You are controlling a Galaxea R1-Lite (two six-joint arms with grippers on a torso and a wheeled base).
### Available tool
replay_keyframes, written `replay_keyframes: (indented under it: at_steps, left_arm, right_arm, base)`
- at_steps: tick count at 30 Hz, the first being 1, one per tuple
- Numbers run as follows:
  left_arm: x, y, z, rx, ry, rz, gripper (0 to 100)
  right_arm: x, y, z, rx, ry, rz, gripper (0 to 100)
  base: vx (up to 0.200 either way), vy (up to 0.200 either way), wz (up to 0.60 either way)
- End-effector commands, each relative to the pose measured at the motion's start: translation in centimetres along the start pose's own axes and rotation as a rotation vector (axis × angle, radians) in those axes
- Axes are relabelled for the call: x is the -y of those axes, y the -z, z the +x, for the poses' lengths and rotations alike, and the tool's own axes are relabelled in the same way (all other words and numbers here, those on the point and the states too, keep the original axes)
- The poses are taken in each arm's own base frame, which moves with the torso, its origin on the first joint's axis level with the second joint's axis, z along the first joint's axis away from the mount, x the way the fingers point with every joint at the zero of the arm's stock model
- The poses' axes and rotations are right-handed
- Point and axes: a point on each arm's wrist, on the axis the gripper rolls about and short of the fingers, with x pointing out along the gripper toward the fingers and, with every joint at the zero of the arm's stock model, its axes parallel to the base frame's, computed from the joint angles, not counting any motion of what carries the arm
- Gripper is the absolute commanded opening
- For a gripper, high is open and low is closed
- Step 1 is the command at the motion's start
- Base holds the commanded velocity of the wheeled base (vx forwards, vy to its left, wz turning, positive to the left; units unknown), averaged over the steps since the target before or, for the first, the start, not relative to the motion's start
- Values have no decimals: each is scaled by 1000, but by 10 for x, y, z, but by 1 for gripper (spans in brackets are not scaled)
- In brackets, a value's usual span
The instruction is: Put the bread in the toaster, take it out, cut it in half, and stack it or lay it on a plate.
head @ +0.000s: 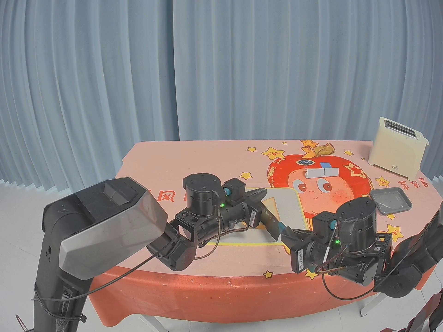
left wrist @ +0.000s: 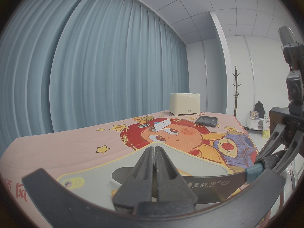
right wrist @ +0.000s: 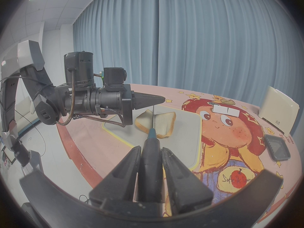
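Halving the toast looks to be the step in hand. It would go best with the knife (head: 272,220) kept upright on the centre line and pressed straight down with short strokes, while the other arm steadies the bread clear of the edge. In the head view the right end effector (head: 285,234) clamps the teal handle, and the bread slice (head: 271,204) lies just ahead of it on the cutting board (head: 290,199). The left end effector (head: 263,193), fingers pinched together, sits at the slice's opposite side. The toaster (head: 399,147) and grey tray (head: 391,200) stand close together. In the left wrist view the blade crosses beneath the closed fingers. In the right wrist view the blade stands edge-on over the slice's middle; whether the left tip touches the bread I cannot tell.
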Motion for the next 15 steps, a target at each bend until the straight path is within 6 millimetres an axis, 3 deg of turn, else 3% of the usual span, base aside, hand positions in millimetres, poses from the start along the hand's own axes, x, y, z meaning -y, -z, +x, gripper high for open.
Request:
replay_keyframes:
  at_steps: [1, 9, 15]
  left_arm:
    - [1, -3, -1, 12, 3, 2, 0]
    - [0, -1, 0, 9, 1, 1, 0]
    - [0, -6, -1, 19, 1, 2, 0]
  right_arm:
    - [0, 0, 0, 1, 0, 1, 0]
    - [0, -13, -6, 59, -10, 17, 0]
    - [0, -7, -4, 29, -4, 9, 0]
  base:
    - [0, 0, 0]
    - [0, 0, 0]
    - [0, 0, 0]
